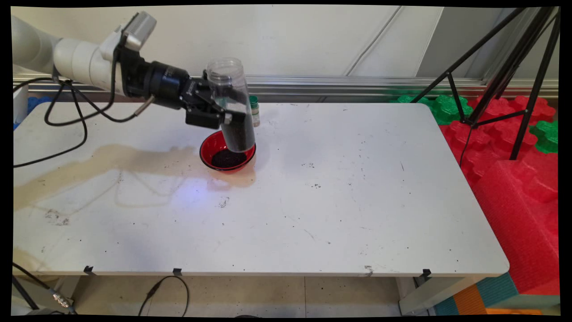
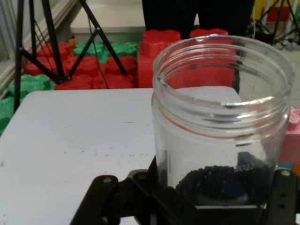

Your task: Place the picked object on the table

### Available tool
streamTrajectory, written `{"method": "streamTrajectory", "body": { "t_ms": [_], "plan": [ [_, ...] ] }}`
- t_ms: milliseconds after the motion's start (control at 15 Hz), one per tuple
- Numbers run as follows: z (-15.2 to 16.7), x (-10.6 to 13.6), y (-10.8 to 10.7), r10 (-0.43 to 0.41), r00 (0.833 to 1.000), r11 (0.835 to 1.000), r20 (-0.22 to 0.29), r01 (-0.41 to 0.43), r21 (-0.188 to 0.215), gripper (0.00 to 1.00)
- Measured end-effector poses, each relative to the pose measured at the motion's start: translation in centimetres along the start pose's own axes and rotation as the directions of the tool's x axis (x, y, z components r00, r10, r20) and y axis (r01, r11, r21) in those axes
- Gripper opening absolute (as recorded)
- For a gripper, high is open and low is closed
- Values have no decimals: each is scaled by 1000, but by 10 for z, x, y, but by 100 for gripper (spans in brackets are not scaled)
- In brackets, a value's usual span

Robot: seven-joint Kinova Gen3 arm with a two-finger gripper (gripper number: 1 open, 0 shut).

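My gripper (image 1: 220,114) is shut on a clear plastic jar (image 1: 231,103) that is partly filled with black grains. The jar stands nearly upright, mouth up, tilted slightly, with its bottom just above a red bowl (image 1: 227,151) on the white table (image 1: 339,188). The bowl holds a pile of the same black grains. In the hand view the jar (image 2: 220,122) fills the right half, its open mouth empty and the dark grains low between my fingers (image 2: 101,194). A small green-capped bottle (image 1: 254,110) stands just behind the jar.
The arm's brownish shadow (image 1: 111,158) spreads across the table's left part, up to the bowl. Black cables (image 1: 67,120) hang from the arm on the left. A black tripod (image 1: 505,67) and red and green foam blocks (image 1: 514,179) stand off the table's right side.
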Motion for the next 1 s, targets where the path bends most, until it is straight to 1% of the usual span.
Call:
{"method": "streamTrajectory", "body": {
  "t_ms": [267,533,1000],
  "plan": [
    [15,-11,5,8,1000,1000,10,-7,-28,0],
    [34,-26,13,15,1000,998,25,-14,-57,0],
    [61,-53,24,22,999,996,42,-18,-86,0]
  ]
}}
